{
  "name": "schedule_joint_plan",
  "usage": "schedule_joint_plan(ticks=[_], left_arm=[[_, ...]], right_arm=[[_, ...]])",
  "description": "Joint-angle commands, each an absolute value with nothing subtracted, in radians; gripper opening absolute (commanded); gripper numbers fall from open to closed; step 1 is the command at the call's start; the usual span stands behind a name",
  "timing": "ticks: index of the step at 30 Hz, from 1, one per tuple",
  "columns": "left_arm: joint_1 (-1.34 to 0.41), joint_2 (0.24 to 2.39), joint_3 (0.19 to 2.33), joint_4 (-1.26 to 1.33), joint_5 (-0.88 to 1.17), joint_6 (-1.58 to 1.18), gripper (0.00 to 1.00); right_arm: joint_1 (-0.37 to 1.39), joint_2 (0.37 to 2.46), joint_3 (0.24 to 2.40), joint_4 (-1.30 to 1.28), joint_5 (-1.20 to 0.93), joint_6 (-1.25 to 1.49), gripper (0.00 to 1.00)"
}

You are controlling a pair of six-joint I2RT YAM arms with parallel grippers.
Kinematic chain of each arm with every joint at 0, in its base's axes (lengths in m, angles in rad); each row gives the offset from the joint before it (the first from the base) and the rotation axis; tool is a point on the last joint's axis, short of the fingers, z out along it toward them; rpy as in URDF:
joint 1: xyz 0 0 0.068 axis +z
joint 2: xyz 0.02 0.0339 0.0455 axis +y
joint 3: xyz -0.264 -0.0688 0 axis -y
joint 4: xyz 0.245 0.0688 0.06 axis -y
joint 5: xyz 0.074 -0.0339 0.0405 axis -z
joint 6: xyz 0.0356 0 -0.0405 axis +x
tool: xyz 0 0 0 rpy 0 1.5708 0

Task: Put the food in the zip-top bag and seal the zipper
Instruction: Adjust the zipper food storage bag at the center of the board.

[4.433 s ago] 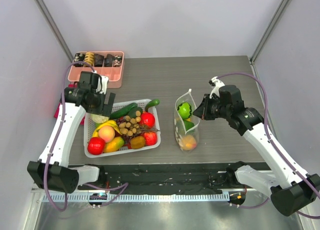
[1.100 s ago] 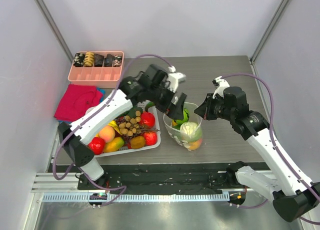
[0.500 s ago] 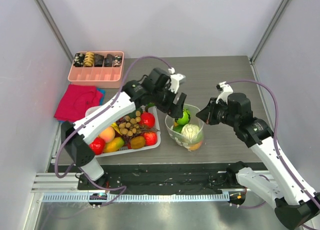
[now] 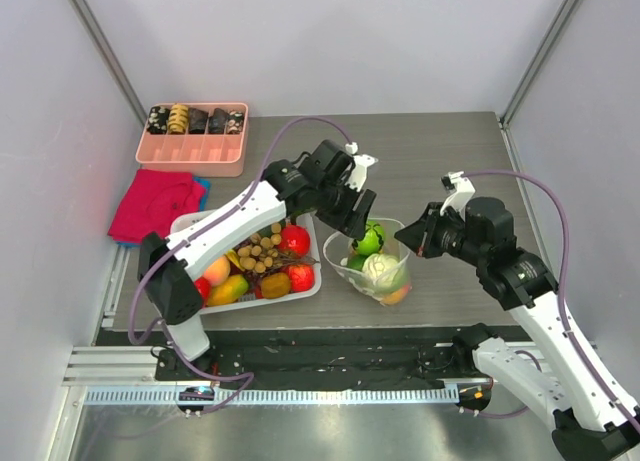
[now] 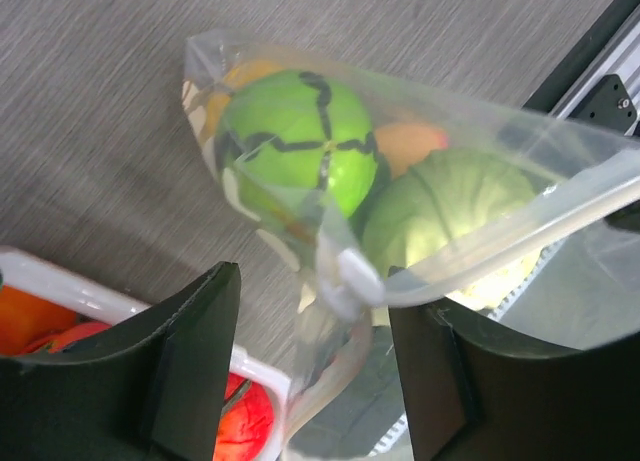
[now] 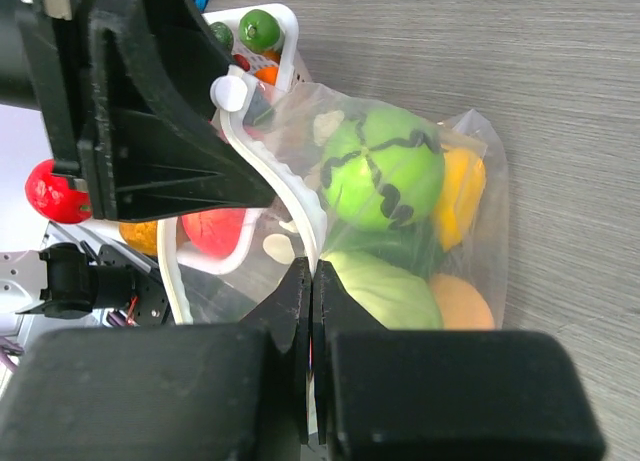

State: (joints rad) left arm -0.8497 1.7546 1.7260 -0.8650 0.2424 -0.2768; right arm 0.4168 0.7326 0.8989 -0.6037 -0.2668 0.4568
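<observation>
Loading looks to be the step in hand. The zip-top bag (image 4: 372,266) stands near the middle of the table (image 4: 450,151), mouth up and spread wide. Inside it are a green pepper (image 5: 300,146), a pale cabbage (image 5: 455,216), a yellow pepper (image 6: 462,189) and a peach (image 6: 460,303), packed against one another.

The right end effector (image 6: 311,281) comes in from 3 o'clock of the bag, its fingers pressed together on the plastic at the mouth edge, propping the bag open. The left end effector (image 4: 353,216) hangs over the rim at about 11 o'clock. Its fingers are spread and hold nothing, and the rim runs between them without either finger visibly touching it. The zipper (image 5: 520,239) shows as a thicker clear strip along the mouth, unpressed.

More food (image 4: 258,253) lies in the white basket (image 4: 262,299) just beside the bag at 9 o'clock: red apples, a brown cluster and others. By my reading the next move closes the left fingers on the rim while the right holds the mouth wide. The plastic is floppy, so a slack hold could let the opening fold in. The left end effector could be lining up on the rim to begin sealing.

The table is grey, wood-grained and matte, set between pale walls. A pink tray (image 4: 195,166) sits at 10 o'clock, a red cloth (image 4: 150,206) at 9 o'clock by the left wall, and a dark rail (image 4: 330,353) runs along the 6 o'clock edge.
</observation>
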Motion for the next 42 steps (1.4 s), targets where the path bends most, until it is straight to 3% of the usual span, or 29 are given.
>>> schedule_joint_plan(ticks=[1, 7, 10, 11, 13, 19, 22, 23, 26, 30, 37, 42], left_arm=[[-0.828, 1.649, 1.674, -0.900, 0.219, -0.259, 0.64], [-0.825, 1.605, 1.574, -0.908, 0.265, -0.253, 0.62], [-0.824, 1.632, 1.597, -0.910, 0.285, -0.239, 0.37], [-0.821, 1.638, 1.635, -0.905, 0.297, -0.223, 0.19], [-0.812, 1.664, 1.684, -0.888, 0.304, -0.212, 0.00], [-0.788, 1.755, 1.844, -0.776, 0.546, -0.193, 0.00], [-0.788, 1.811, 1.904, -0.805, 0.684, -0.175, 0.00], [-0.788, 1.847, 1.917, -0.821, 0.704, -0.163, 0.00], [-0.788, 1.902, 1.951, -0.873, 0.775, -0.094, 0.00], [-0.772, 1.937, 1.970, -0.890, 0.825, -0.060, 0.00], [-0.701, 1.986, 2.074, -1.034, 0.988, 0.086, 0.00], [-0.692, 2.037, 2.181, -1.233, 1.052, 0.264, 0.00]], right_arm=[[0.417, 0.707, 0.913, -0.569, -0.241, 0.480, 0.01], [0.416, 0.700, 0.890, -0.557, -0.261, 0.488, 0.01], [0.417, 0.690, 0.877, -0.551, -0.271, 0.488, 0.01], [0.417, 0.686, 0.874, -0.548, -0.282, 0.494, 0.01], [0.416, 0.683, 0.868, -0.526, -0.320, 0.505, 0.01], [0.417, 0.718, 0.802, -0.298, -0.452, 0.632, 0.01], [0.425, 0.738, 0.746, -0.145, -0.497, 0.666, 0.34], [0.426, 0.741, 0.739, -0.127, -0.509, 0.660, 0.65], [0.428, 0.738, 0.747, -0.136, -0.537, 0.557, 0.90], [0.426, 0.687, 0.823, -0.298, -0.499, 0.350, 1.00], [0.428, 0.532, 0.864, -0.485, -0.411, -0.084, 1.00], [0.428, 0.427, 0.795, -0.538, -0.330, -0.410, 0.94]])
